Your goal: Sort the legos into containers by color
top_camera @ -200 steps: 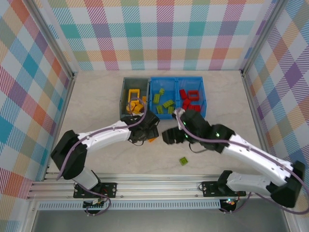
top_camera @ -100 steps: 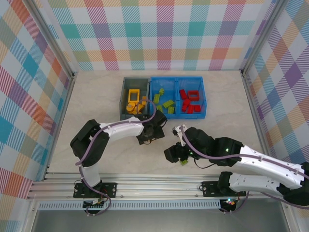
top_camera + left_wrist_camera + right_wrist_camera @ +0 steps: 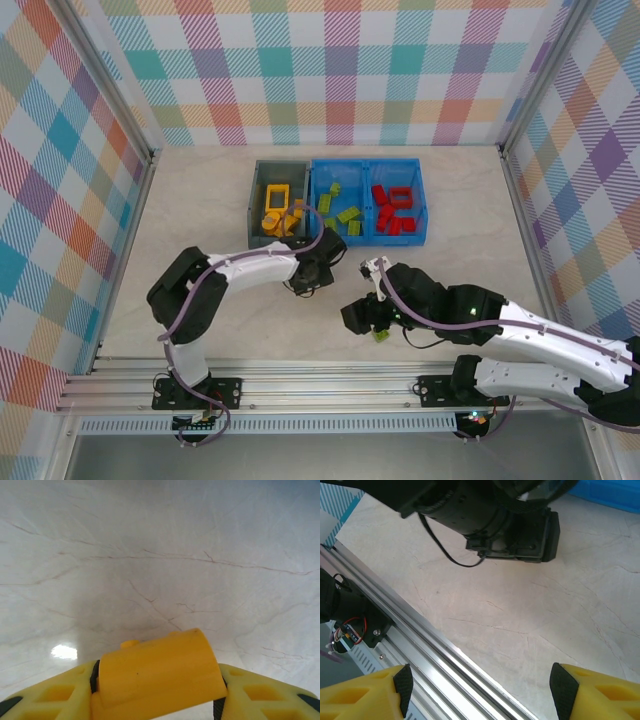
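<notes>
— Nearest?
— Right claw [image 3: 483, 695]: spread wide, empty, over glossy veined table [image 3: 530, 625]; green lego [image 3: 381, 337] just beneath.
— Further?
— Left claw [image 3: 157, 692]: narrower than before, pinching smooth rounded yellow brick [image 3: 155, 667]. Beyond, filled grey bin [image 3: 257, 205] and blue bin [image 3: 366, 172].
</notes>
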You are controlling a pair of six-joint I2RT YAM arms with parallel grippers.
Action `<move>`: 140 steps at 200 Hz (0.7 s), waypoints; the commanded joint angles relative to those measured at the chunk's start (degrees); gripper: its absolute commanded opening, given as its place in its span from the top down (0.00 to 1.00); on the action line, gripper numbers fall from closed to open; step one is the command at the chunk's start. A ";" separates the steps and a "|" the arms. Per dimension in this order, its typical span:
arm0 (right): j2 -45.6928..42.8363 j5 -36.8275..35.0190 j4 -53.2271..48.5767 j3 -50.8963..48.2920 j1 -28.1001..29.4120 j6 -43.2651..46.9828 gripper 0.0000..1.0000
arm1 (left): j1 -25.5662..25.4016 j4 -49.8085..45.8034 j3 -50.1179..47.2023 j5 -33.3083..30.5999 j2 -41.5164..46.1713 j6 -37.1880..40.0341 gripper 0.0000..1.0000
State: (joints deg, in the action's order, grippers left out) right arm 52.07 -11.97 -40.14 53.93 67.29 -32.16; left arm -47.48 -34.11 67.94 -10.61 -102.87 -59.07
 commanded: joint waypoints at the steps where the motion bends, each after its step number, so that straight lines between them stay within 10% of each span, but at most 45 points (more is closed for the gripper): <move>1: 0.71 -0.64 0.53 0.16 0.44 0.61 0.27 | 1.09 -5.89 -0.45 -6.81 10.52 1.90 0.54; 49: 10.98 -4.43 8.44 5.78 3.57 5.11 0.28 | 14.20 -13.77 5.49 -4.74 17.71 17.61 0.54; 140: 15.63 -8.76 14.48 7.25 3.90 2.93 0.28 | 22.61 -17.39 27.59 -1.81 -7.21 34.64 0.55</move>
State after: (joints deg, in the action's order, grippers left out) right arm 69.58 -18.65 -27.29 61.52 70.91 -27.99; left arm -25.36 -48.21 92.58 -13.93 -105.75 -28.73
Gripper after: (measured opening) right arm 0.724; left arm 0.499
